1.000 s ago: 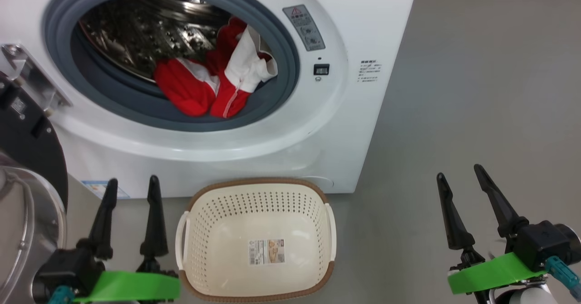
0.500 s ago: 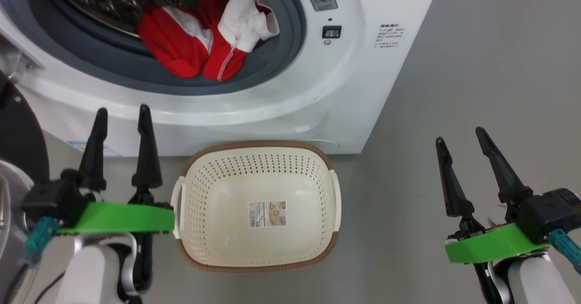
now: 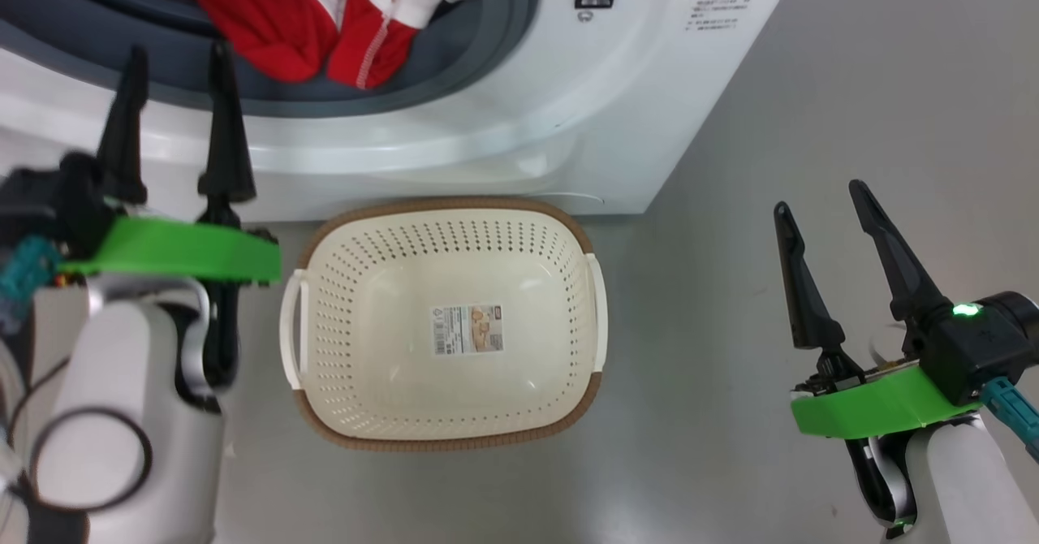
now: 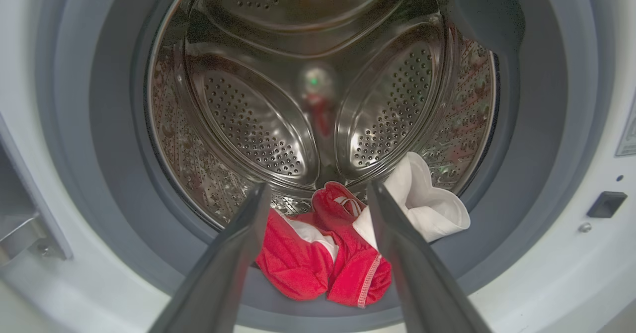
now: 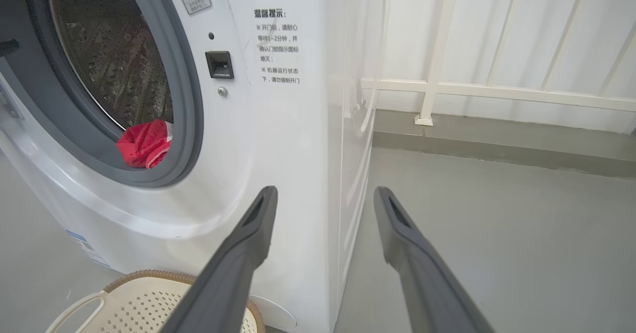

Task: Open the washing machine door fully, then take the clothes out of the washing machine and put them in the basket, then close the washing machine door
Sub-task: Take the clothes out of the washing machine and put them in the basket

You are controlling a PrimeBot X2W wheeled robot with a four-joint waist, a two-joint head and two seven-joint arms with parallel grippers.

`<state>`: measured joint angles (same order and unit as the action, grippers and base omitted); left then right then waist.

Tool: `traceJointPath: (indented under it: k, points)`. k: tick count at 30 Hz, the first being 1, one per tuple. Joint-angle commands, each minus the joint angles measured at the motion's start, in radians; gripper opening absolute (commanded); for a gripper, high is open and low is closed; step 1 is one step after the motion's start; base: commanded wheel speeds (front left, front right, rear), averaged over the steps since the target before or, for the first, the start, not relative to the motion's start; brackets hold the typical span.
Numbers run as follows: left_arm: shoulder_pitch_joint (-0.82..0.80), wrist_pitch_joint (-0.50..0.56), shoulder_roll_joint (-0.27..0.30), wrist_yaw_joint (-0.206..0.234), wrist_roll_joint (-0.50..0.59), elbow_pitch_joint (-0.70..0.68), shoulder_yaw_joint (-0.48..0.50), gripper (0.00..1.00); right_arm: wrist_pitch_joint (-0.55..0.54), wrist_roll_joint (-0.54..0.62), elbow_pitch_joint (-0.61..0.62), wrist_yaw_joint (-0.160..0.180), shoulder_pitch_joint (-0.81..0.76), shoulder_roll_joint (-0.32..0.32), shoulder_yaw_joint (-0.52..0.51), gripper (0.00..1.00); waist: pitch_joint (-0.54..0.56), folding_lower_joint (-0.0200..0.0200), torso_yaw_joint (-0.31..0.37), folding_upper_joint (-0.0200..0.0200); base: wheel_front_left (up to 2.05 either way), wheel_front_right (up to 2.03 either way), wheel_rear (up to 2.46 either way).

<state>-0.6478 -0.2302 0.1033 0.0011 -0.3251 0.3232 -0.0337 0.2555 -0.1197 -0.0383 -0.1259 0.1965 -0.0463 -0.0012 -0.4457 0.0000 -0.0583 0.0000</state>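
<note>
Drum opening [image 4: 318, 99] stands unobstructed above the clothes [image 4: 318, 268].

Grey floor [image 3: 852, 81]; white railing [image 5: 497, 93] on a low kerb [image 5: 497, 141].

"What sort of place is this?"

"A laundry corner. A white front-loading washing machine [image 5: 288, 124] stands on a bare grey floor [image 5: 497, 233], with red and white clothes [image 4: 298, 268] lying in its steel drum [image 4: 258, 119] and a cream basket [image 3: 442, 202] on the floor in front."

"Someone's home?"

"I can't tell. Beside the machine a white railing [image 5: 497, 93] runs in front of pale sheeting [image 5: 546, 35], above a grey kerb [image 5: 497, 139]. It looks like a balcony or a utility space."
</note>
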Motion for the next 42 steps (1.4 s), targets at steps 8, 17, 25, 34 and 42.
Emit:
traceJointPath:
  k: [8, 17, 25, 34, 42]
  points:
    - [-0.174, 0.004, 0.06, 0.007, 0.005, 0.133, 0.027, 1.0, 0.006, 0.014, 0.028, -0.005, 0.037, -0.004, 0.031, 1.0, -0.058, 0.0, 0.035, 0.0, 0.0, 0.0, 0.0]
    - [-0.374, 0.028, 0.092, 0.012, 0.015, 0.384, 0.012, 1.0, 0.006, 0.04, 0.025, -0.005, 0.06, -0.004, 0.039, 1.0, -0.098, 0.0, 0.063, 0.0, 0.0, 0.0, 0.0]
    - [-0.495, 0.162, 0.127, 0.02, 0.051, 0.554, -0.037, 1.0, 0.006, 0.054, 0.019, -0.005, 0.086, -0.004, 0.059, 1.0, -0.126, 0.0, 0.092, 0.0, 0.0, 0.0, 0.0]
    - [-0.577, 0.32, 0.184, 0.041, 0.097, 0.69, -0.09, 1.0, 0.006, 0.051, 0.027, -0.005, 0.104, -0.004, 0.073, 1.0, -0.146, 0.0, 0.126, 0.0, 0.0, 0.0, 0.0]
    - [-0.624, 0.408, 0.22, 0.033, 0.135, 0.753, -0.142, 1.0, 0.006, 0.036, 0.03, -0.005, 0.108, -0.004, 0.078, 1.0, -0.161, 0.0, 0.146, 0.0, 0.0, 0.0, 0.0]
